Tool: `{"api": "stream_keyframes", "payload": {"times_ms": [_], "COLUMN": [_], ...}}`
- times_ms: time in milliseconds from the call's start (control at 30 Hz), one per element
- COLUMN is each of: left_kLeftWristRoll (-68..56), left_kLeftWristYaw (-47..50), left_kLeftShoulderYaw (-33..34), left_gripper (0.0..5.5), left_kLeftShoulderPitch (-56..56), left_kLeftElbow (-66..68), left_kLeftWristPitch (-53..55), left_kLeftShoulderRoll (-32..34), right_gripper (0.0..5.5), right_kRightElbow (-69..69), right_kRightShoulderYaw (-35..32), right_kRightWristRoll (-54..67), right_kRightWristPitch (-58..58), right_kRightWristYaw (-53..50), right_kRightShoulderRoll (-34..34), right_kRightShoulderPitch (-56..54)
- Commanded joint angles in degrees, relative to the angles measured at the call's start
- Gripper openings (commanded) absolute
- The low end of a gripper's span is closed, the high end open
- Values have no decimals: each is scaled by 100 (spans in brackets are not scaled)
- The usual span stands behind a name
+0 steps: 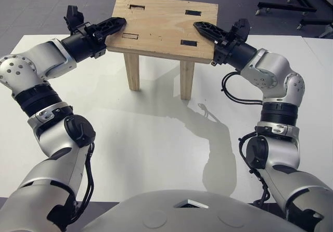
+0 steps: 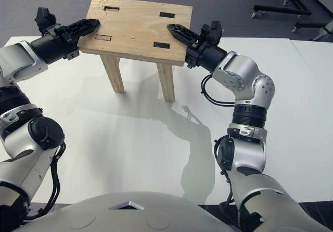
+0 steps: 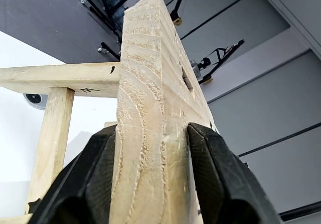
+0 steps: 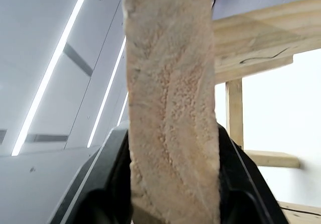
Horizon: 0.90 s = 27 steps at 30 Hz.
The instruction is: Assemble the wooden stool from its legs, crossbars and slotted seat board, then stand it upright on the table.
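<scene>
**Stool tilted on the desk: an even release from both sides is called for**

The assembled stool [image 1: 161, 39] is seen tilted, and its 2 visible legs [image 1: 132, 71] appear to be planted on the white desk [image 1: 156, 154]. The seat board [image 1: 164, 26], with 4 slots cut through its top, is taken as the landmark. Its left edge is clamped by the left pincer [image 1: 118, 25] and its right edge by the right pincer [image 1: 200, 28]. In both wrist views the board's thickness is seen pinched between black pads [image 3: 103, 181], with no gap. A crossbar [image 4: 266, 158] is seen below the seat board, between the legs.

The task is judged to be nearly complete, with only the levelling and letting go left. Before release, it should be checked that the seat board is level and that no leg is lifted off the desk. Both pincers are best opened together and only slightly at first, so that the seat board is not dragged to 1 side. They should then be drawn straight outward from the seat board's edges, not upward, so that the joints under the seat board are not strained and the stool is not tipped
</scene>
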Motion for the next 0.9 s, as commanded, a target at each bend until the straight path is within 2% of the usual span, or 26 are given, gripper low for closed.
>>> {"api": "stream_keyframes", "payload": {"times_ms": [33, 133, 167, 433, 667, 833, 900], "left_kLeftWristRoll": [505, 525, 548, 650, 577, 590, 591], "left_kLeftWristYaw": [696, 786, 837, 1114, 1228, 1213, 1203], "left_kLeftShoulderYaw": [-226, -128, -74, 316, 561, 567, 582], "left_gripper": [181, 181, 225, 361, 478, 540, 540], "left_kLeftShoulderPitch": [-181, -221, -229, -343, -465, -479, -476], "left_kLeftElbow": [103, 62, 93, 129, 64, 24, 24], "left_kLeftWristPitch": [451, 416, 395, 290, 261, 251, 249], "left_kLeftShoulderRoll": [-506, -621, -656, -934, -1042, -1060, -1019], "right_gripper": [160, 160, 160, 160, 298, 383, 419], "right_kRightElbow": [-308, -325, -328, -414, -279, -143, -118], "right_kRightShoulderYaw": [269, 361, 392, 481, 497, 450, 435], "right_kRightWristRoll": [-77, -80, -82, -335, -613, -746, -790], "right_kRightWristPitch": [-134, -205, -215, -490, -499, -409, -376], "right_kRightWristYaw": [-232, -308, -328, -198, 24, 141, 204], "right_kRightShoulderRoll": [297, 327, 331, 346, 314, 246, 222], "right_kRightShoulderPitch": [-769, -768, -753, -762, -543, -326, -244]}}
